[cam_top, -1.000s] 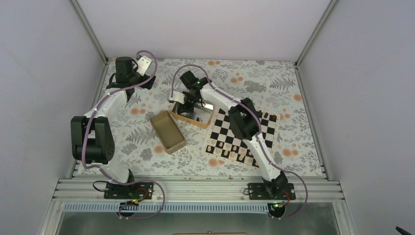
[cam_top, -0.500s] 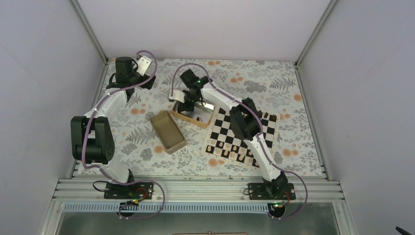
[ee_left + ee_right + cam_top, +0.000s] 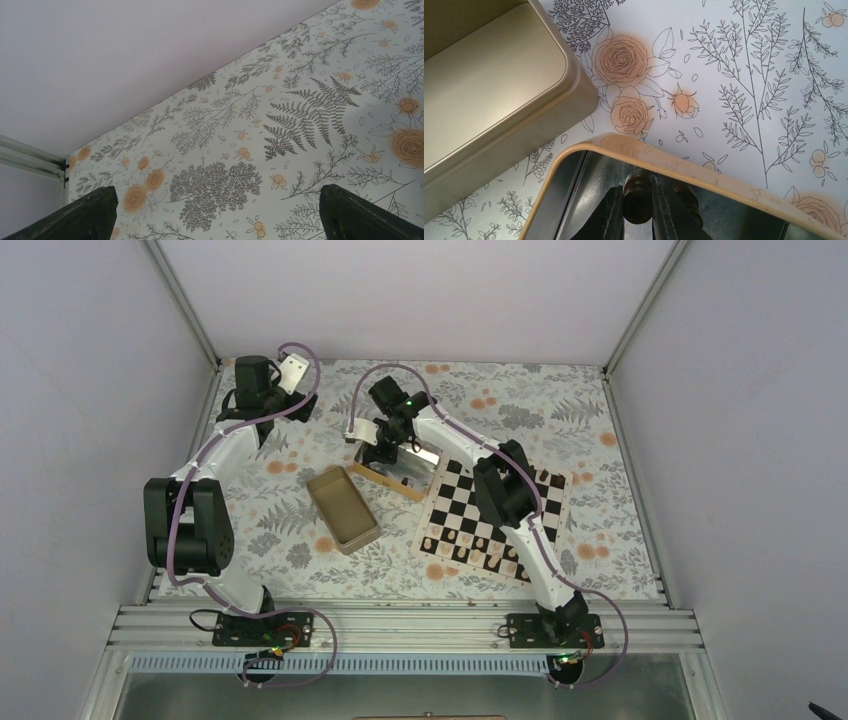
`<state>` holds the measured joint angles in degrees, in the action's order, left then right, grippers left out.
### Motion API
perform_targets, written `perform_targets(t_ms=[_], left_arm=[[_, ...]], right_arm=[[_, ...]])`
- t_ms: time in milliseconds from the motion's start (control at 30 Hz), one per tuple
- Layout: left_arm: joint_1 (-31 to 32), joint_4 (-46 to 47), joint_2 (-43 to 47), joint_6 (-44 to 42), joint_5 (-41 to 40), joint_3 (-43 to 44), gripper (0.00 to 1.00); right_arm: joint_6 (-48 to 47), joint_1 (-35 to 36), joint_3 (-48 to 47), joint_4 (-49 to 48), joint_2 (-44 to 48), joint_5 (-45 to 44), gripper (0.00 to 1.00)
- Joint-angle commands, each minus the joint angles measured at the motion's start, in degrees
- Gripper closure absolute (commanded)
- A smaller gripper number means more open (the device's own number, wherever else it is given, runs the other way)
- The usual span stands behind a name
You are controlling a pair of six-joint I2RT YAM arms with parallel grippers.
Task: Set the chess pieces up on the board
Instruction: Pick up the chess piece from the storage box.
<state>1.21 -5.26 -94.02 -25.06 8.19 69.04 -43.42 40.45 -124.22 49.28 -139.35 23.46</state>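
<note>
The board (image 3: 548,516) lies right of centre on the table, with several pale pieces along its near rows and a few dark ones at its far edge. My right gripper (image 3: 638,207) is shut on a dark brown chess piece (image 3: 638,201) inside a golden tin box (image 3: 649,155); in the top view the gripper (image 3: 385,452) hangs over that box (image 3: 385,480) just left of the board. A second dark piece (image 3: 686,197) sits beside it in the box. My left gripper (image 3: 215,215) is open and empty above the cloth at the far left (image 3: 300,405).
A second golden tin box (image 3: 342,507) lies empty on the cloth left of the board; it also shows in the right wrist view (image 3: 489,100). The flowered cloth (image 3: 600,420) covers the table. Frame posts stand at the far corners.
My right gripper has moved a little up and toward the far side over the box, with the dark piece in it. The left arm has not moved.
</note>
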Motion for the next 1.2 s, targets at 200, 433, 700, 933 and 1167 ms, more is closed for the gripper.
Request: perform_targets(t_ms=[200, 433, 700, 933, 1167], left_arm=[[-0.4, 0.4, 2.0, 0.1, 0.9, -0.3, 0.00], [-0.4, 0.2, 1.7, 0.1, 1.7, 0.0, 0.00], [-0.4, 0.1, 1.4, 0.1, 1.7, 0.0, 0.00], [-0.4, 0.1, 1.4, 0.1, 1.8, 0.0, 0.00], [-0.4, 0.4, 1.5, 0.0, 1.8, -0.2, 0.00]], right_arm=[[0.5, 0.2, -1.4, -0.8, 0.7, 0.7, 0.91], [-0.1, 0.3, -1.5, -1.4, -0.5, 0.5, 0.91], [-2.6, 1.9, -2.1, -0.9, -0.3, -6.4, 0.90], [-5.7, 4.0, -2.8, 2.3, -2.2, -11.8, 0.90], [-5.0, 4.5, -2.6, 1.4, -1.8, -12.9, 0.89]])
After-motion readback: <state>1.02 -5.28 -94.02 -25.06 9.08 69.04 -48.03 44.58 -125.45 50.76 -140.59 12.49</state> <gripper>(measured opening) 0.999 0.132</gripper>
